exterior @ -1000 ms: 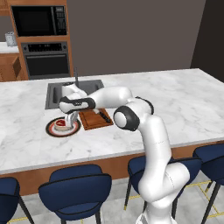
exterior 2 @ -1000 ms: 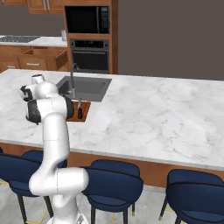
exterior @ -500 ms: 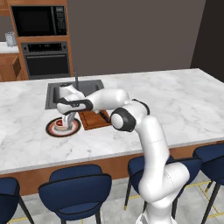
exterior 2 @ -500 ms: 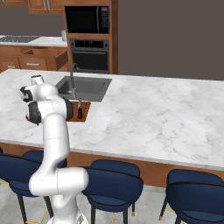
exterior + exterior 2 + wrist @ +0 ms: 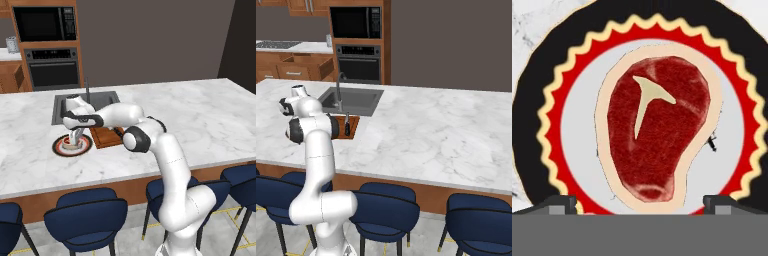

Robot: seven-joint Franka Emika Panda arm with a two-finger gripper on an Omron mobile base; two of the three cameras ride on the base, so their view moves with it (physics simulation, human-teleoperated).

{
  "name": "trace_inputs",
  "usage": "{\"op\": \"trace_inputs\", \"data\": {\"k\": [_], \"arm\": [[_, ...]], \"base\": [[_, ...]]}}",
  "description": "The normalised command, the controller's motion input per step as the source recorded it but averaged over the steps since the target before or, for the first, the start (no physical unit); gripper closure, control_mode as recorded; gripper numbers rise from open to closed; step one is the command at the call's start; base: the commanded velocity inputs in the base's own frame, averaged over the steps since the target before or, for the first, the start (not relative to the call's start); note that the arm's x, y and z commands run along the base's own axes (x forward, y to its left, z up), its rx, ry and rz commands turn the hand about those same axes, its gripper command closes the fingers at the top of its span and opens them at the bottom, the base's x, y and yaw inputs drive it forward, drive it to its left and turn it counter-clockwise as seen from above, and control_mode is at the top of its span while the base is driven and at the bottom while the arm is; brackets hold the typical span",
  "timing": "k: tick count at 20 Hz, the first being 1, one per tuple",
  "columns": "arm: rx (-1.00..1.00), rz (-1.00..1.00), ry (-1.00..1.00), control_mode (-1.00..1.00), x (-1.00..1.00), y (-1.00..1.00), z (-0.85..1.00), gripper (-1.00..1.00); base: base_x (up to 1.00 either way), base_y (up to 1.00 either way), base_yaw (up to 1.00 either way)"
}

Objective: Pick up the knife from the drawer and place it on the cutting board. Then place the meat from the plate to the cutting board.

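Meat: red steak, pale fat edge, T-shaped bone.

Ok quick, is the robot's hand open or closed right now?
Gripper: open, holding nothing, hanging right over the meat on the plate.

The plate lies on the bench, in front of the sink toward the stools. The meat lies in the middle of the plate. The cutting board lies on the bench just right of the plate, also in front of the sink. The knife lies on the cutting board. The tool hangs over the plate, directly above the meat, its jaws spread to either side of it. The drawer stands pulled out at the cabinets behind the bench, well left of the sink.
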Motion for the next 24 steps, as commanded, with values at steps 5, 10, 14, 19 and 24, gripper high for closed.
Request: {"op": "trace_inputs", "data": {"k": [5,10,14,19,24], "arm": [[0.0,0.0,0.0,-1.0,0.19,0.11,-0.03,-1.0],[0.0,0.01,0.0,-1.0,0.03,0.1,-0.06,-1.0],[0.0,0.01,0.0,-1.0,0.0,0.03,-0.02,-1.0],[0.0,0.01,0.0,-1.0,0.0,0.0,-0.04,-1.0],[0.0,0.01,0.0,-1.0,0.0,0.0,-0.11,-1.0]], "base": [[0.0,0.0,0.0],[0.0,0.0,0.0],[0.0,0.0,0.0],[0.0,0.0,0.0],[0.0,0.0,0.0]]}}
